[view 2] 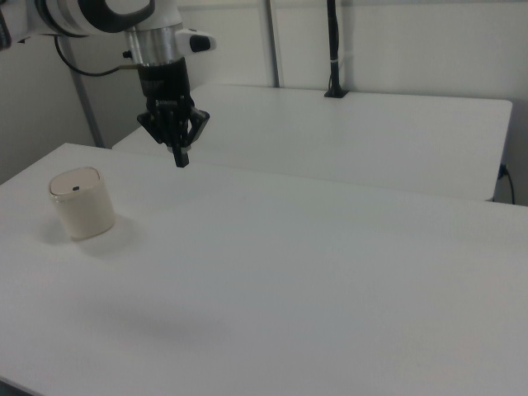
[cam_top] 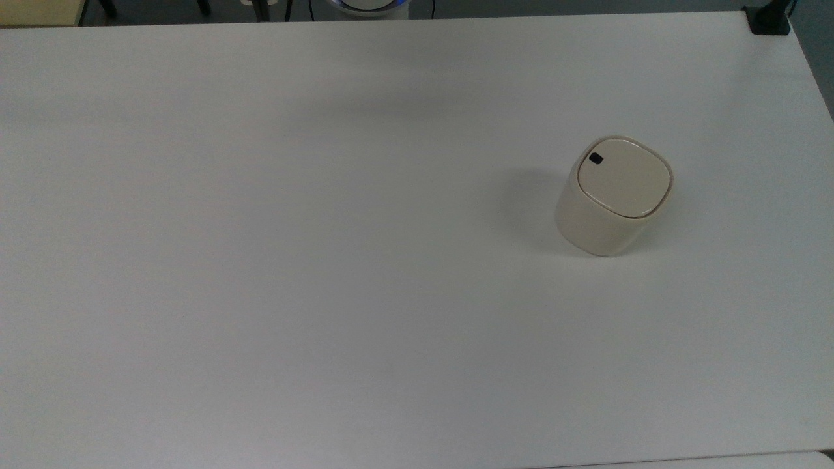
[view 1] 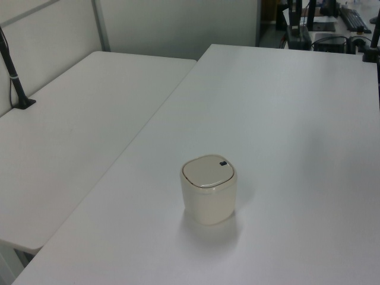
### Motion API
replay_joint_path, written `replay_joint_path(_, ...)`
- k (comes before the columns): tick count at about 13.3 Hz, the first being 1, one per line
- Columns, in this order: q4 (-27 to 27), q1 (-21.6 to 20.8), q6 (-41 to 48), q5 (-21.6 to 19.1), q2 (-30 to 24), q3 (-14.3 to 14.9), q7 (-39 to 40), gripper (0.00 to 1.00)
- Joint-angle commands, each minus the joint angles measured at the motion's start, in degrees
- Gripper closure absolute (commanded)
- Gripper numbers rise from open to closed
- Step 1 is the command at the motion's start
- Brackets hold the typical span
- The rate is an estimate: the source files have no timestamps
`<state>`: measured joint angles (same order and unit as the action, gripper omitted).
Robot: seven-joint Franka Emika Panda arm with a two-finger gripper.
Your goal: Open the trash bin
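The trash bin [cam_top: 606, 221] is a small cream tub with a rounded-square flat lid [cam_top: 624, 177] lying shut and a black button [cam_top: 595, 157] at its rim. It stands upright on the white table [cam_top: 326, 260], toward the top view's right. In the left view the trash bin [view 1: 208, 193] sits at the middle, and in the right view the trash bin [view 2: 81, 206] is at far left. My gripper [view 2: 182, 158] hangs in the air, pointing down, well to the right view's right of the bin and higher than it. Its black fingers meet at one tip, holding nothing.
A second white table [view 1: 71, 130] adjoins on the left view's left, with a black post [view 1: 15, 77] clamped to it. A black clamp [cam_top: 769, 19] sits at the table's far corner in the top view. The robot base [cam_top: 368, 5] is at the top view's top edge.
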<state>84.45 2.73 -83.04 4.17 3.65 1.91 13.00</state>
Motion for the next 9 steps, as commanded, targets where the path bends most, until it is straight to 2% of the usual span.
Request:
replay_joint_path(1,0.89,-1.57,-1.50,-0.74,0.04,-0.42,0.97,1.00)
replay_joint_path(5,0.80,-8.68,-4.58,-5.13,2.32,-0.33,1.06,1.00)
replay_joint_path(9,0.71,-19.40,-11.16,-5.49,5.48,-0.33,0.01,1.00)
